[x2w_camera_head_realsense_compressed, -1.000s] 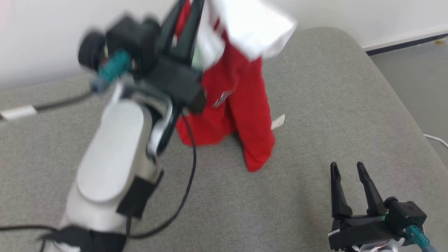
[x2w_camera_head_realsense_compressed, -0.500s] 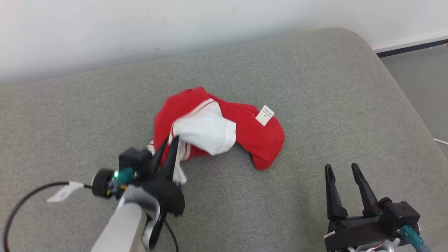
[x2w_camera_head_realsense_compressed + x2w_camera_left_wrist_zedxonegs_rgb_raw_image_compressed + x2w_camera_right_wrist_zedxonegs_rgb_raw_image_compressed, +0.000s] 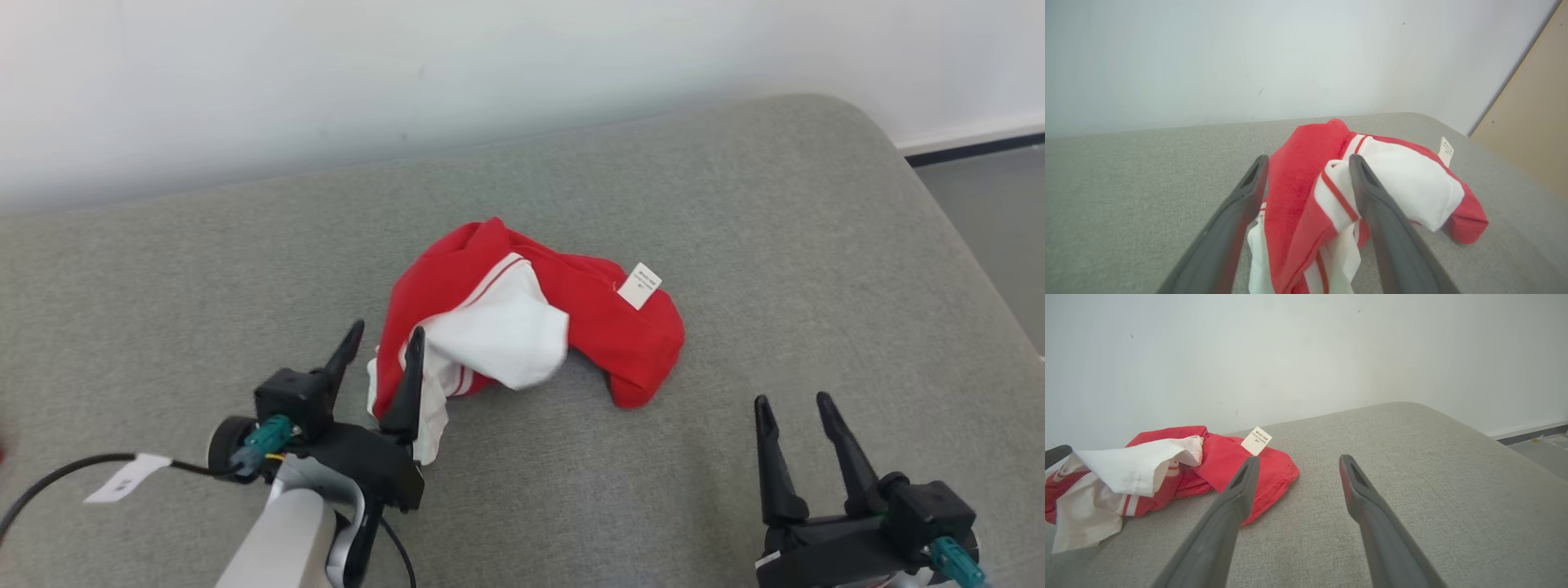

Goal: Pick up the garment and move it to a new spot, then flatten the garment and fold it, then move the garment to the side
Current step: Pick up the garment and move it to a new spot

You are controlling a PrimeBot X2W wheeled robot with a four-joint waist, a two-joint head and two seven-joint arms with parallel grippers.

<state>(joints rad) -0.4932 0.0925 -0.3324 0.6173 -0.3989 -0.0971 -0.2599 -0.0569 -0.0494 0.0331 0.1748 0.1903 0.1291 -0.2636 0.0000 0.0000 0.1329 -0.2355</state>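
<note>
Garment (image 3: 522, 327) now loose between the left jaws, newly apart

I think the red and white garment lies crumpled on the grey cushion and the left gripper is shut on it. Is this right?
Not quite. The garment does lie crumpled on the grey cushion, but the left gripper is open: the left wrist view shows its fingers apart.

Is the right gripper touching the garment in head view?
No, the right gripper sits open over bare cushion, clearly apart from the garment.
</note>
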